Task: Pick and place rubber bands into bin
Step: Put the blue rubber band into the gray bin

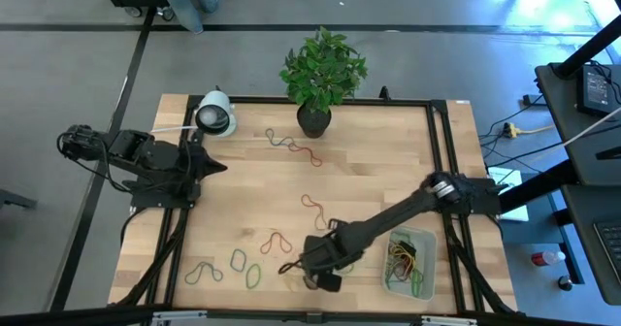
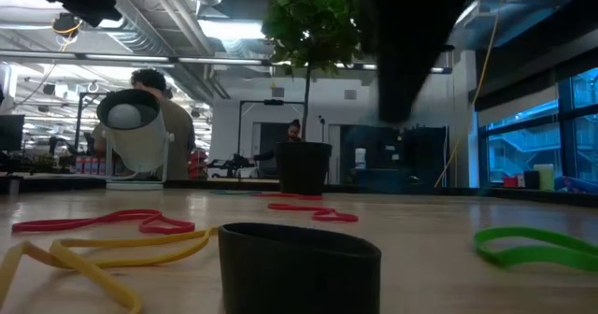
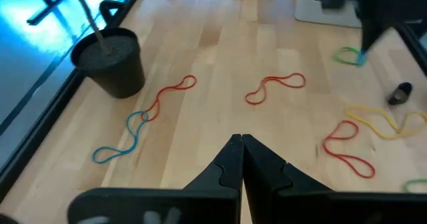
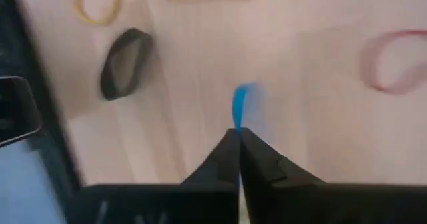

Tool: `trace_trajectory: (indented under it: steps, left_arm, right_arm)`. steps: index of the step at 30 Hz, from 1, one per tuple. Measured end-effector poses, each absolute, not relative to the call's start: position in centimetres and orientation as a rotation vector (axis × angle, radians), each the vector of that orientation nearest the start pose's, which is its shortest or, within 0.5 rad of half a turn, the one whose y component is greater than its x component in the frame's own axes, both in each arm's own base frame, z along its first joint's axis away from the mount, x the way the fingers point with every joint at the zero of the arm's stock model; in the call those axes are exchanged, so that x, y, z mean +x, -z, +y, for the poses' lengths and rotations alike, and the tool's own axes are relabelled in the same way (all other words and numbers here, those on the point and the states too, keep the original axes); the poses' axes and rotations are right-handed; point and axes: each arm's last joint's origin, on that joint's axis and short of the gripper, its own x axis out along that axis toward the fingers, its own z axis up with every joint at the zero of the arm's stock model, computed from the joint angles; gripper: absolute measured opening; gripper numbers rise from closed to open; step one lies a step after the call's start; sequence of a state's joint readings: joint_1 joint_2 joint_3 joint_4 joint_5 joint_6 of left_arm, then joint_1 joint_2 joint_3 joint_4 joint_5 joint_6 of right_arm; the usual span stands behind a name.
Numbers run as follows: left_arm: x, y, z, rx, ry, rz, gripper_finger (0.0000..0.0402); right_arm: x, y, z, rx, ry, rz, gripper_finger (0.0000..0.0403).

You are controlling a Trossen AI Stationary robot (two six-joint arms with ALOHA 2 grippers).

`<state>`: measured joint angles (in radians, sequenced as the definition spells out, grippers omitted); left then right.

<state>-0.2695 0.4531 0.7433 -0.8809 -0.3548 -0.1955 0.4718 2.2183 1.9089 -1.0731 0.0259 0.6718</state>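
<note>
The table (image 1: 388, 171) holds a plant pot (image 1: 313, 120) at its far edge, in the middle. A lamp (image 1: 214, 114) stands left of the pot. The left gripper (image 1: 219, 166) sits just in front of the lamp. The bin (image 1: 408, 264) lies at the near right corner with some rubber bands in it. More rubber bands (image 1: 291, 146) lie between the pot and the near edge. The right gripper (image 1: 291, 266) is left of the bin, near the front edge.

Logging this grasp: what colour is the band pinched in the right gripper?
Blue rubber band, clearest in the right wrist view.
</note>
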Motion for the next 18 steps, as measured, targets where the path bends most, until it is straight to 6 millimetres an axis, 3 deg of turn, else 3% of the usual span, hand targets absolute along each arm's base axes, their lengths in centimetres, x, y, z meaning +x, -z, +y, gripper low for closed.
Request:
trace_trajectory:
  steps: [5,9,14,18]
  left_arm:
    - [8.7,-29.3,-1.5,0.019,-0.07,0.581,0.0002]
    - [10.5,-29.0,-2.2,0.02,-0.025,0.62,0.0001]
    - [13.7,-28.2,-3.5,0.003,-0.001,0.669,0.0002]
    - [16.1,-27.9,-4.9,-0.026,-0.006,0.697,0.0001]
  right_arm:
    - [36.0,-24.6,22.0,0.149,0.175,1.353,0.0002]
    - [31.8,-27.7,23.2,0.15,0.175,1.34,0.0001]
    - [26.1,-28.8,23.5,0.228,0.218,1.328,0.0001]
    - [22.3,-27.5,23.6,0.29,0.226,1.325,0.0]
